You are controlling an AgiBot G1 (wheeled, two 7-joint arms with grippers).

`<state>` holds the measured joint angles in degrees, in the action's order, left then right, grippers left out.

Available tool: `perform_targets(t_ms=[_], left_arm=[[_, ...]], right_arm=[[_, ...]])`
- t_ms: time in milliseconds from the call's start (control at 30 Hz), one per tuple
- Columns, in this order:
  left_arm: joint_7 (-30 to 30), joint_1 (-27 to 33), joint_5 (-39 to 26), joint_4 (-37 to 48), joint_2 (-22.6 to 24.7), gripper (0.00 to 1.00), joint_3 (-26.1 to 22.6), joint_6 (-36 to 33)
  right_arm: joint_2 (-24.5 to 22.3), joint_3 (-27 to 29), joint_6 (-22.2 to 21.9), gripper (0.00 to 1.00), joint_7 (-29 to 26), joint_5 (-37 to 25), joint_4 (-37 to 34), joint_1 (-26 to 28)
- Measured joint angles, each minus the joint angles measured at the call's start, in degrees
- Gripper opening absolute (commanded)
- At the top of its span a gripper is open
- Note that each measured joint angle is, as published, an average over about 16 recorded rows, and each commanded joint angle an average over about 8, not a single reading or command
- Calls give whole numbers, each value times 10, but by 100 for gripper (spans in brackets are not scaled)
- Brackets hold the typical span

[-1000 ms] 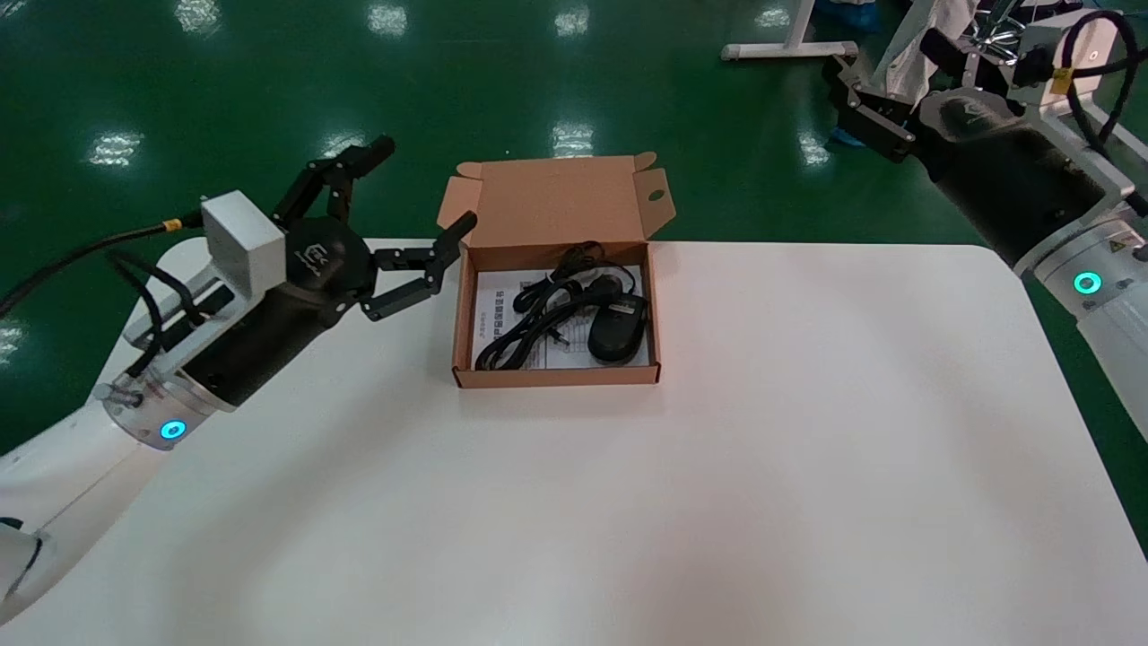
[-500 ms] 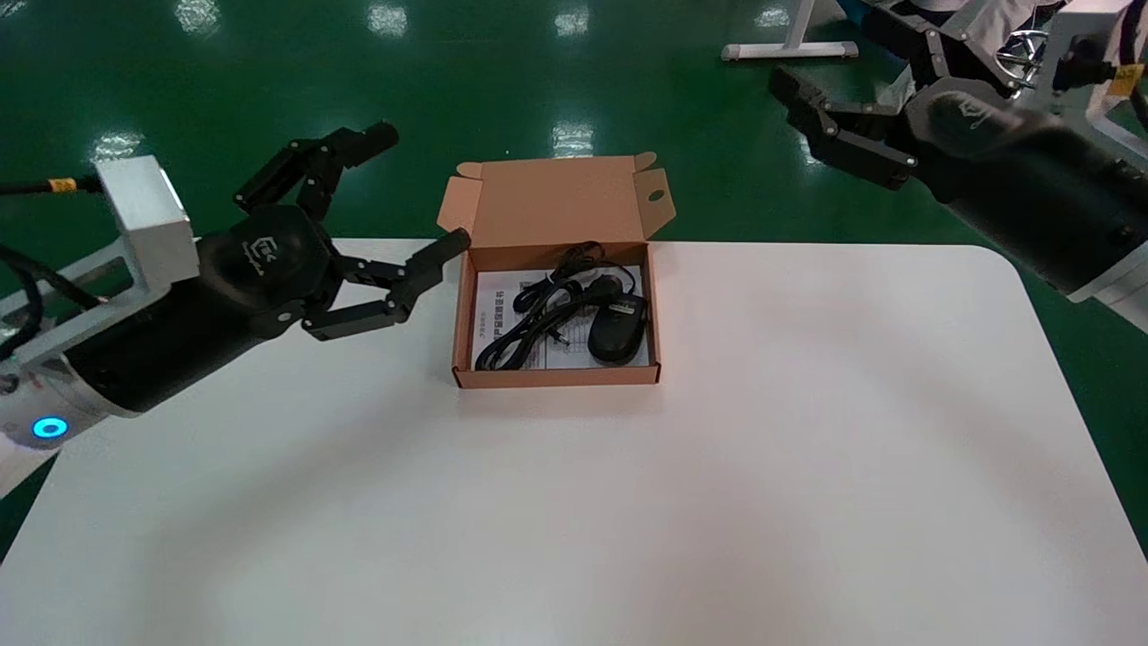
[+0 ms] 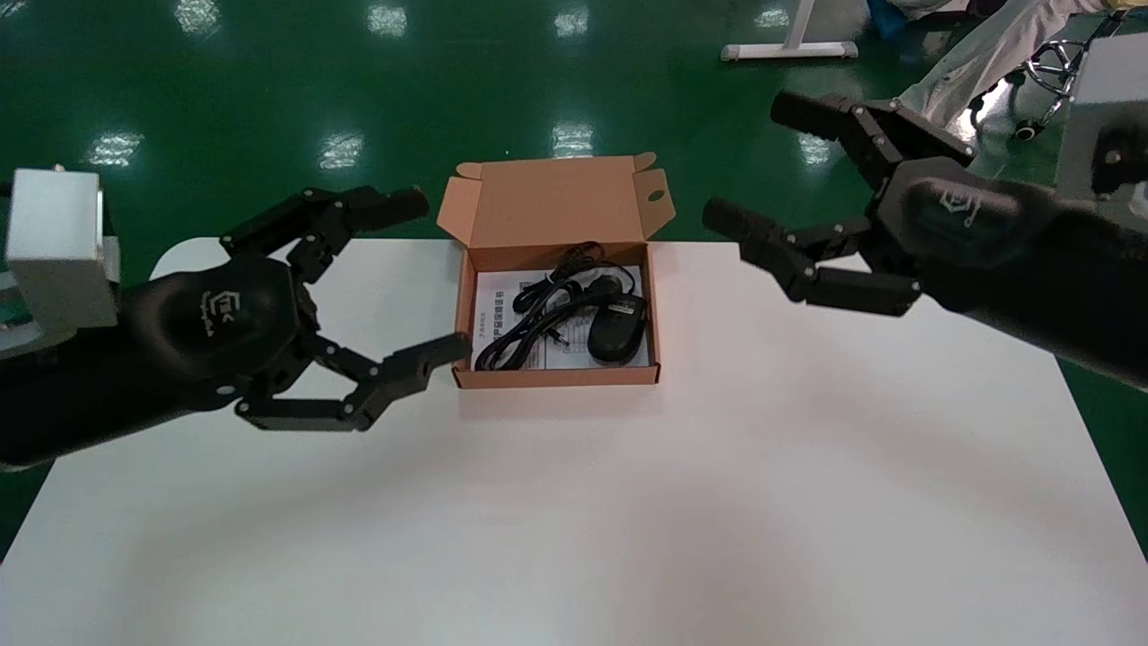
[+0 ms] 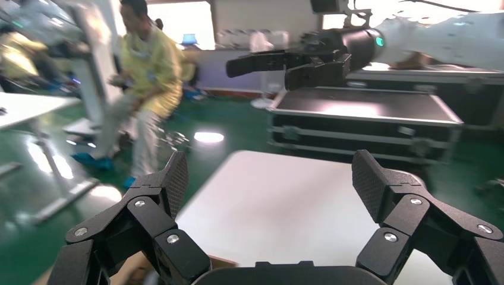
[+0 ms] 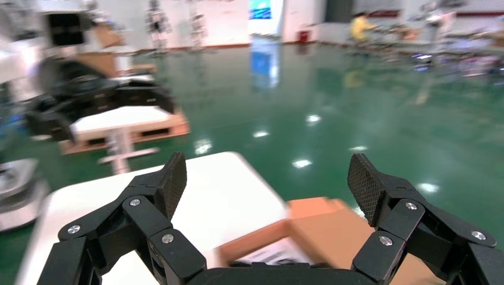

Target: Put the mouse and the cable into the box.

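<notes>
While mouse [image 3: 619, 329] and cable [image 3: 538, 314] lie in the cardboard box [image 3: 556, 377], the left gripper [image 3: 430, 274] and right gripper [image 3: 752, 160] have swung in beside it, fingers apart, empty: packing looks done.

Your left gripper [image 3: 432, 274] has pulled back toward the robot from beside the far left corner of the box [image 3: 556, 376]. Its nearer finger now ends just beside the box's near left corner, and the wrist's blue light has moved out past the left edge of the head view. Your right gripper [image 3: 753, 161] has swung in from over the floor beyond the far right corner of the desk [image 3: 807, 449]. It now hangs over the desk's far edge, right of the box, its fingers pointing toward it.
</notes>
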<state>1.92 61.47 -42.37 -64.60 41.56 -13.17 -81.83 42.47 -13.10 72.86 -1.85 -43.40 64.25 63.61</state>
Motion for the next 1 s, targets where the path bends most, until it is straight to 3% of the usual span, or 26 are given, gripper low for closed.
perform_targets(t_ms=[233,500,1000], left_arm=[[-79,1,3,-56,-41,100,-18,-24],[-125,1,5,-91,-66,100,-29,-39],[-129,1,6,-94,-68,100,-30,-41]], right_arm=[[-38,-15,65,100,-45,8,48,-10],[-71,-28,122,100,-83,15,89,-19],[-79,-31,137,100,-92,17,99,-22]])
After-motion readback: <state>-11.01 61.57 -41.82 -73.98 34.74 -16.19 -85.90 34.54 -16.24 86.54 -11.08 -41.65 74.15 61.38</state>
